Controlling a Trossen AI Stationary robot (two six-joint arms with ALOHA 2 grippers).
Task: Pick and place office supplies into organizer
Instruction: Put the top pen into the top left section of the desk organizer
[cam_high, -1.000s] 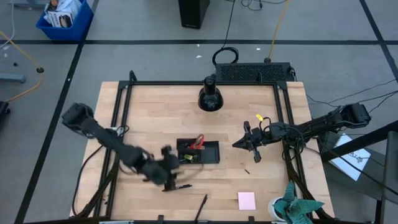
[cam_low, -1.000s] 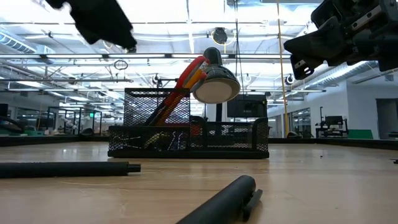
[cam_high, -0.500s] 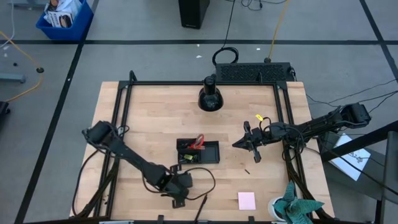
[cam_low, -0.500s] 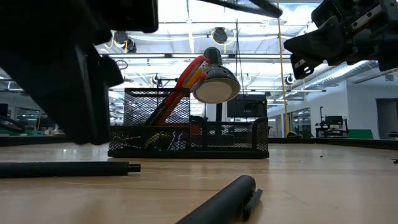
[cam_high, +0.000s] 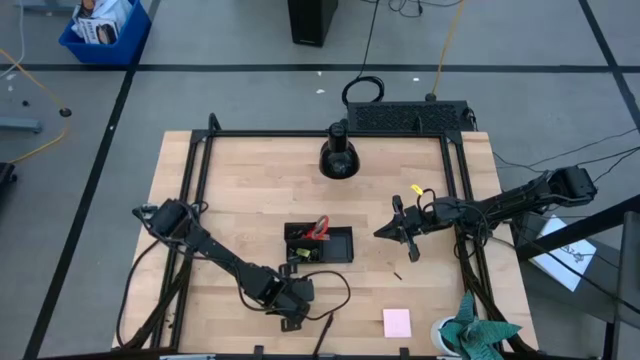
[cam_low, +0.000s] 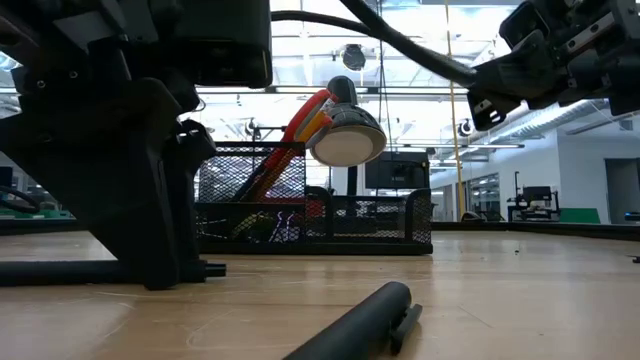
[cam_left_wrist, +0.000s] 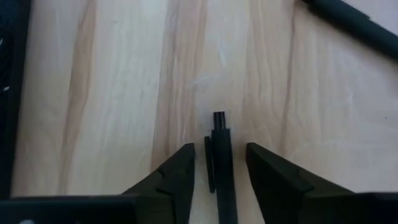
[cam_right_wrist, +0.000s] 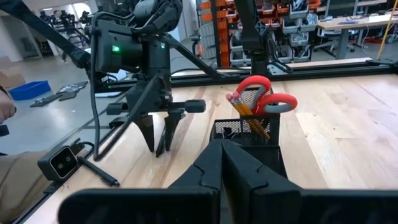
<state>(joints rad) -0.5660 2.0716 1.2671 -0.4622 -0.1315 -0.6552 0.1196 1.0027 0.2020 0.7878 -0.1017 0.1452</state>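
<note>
Left gripper (cam_left_wrist: 217, 165) spread, straddling the pen (cam_left_wrist: 221, 162) — its long axis runs straight out between your fingers (right gripper (cam_high: 405, 237) pressed together, well apart); just close.

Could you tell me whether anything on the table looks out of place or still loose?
Two pens lie loose on the wood: one between the left gripper's open fingers, another at the near edge. A sticky pad also sits outside the organizer.

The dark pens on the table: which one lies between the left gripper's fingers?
The pen lying flat between the open fingers of the left gripper. The other pen lies apart, beside the gripper toward the pink sticky-note pad.
</note>
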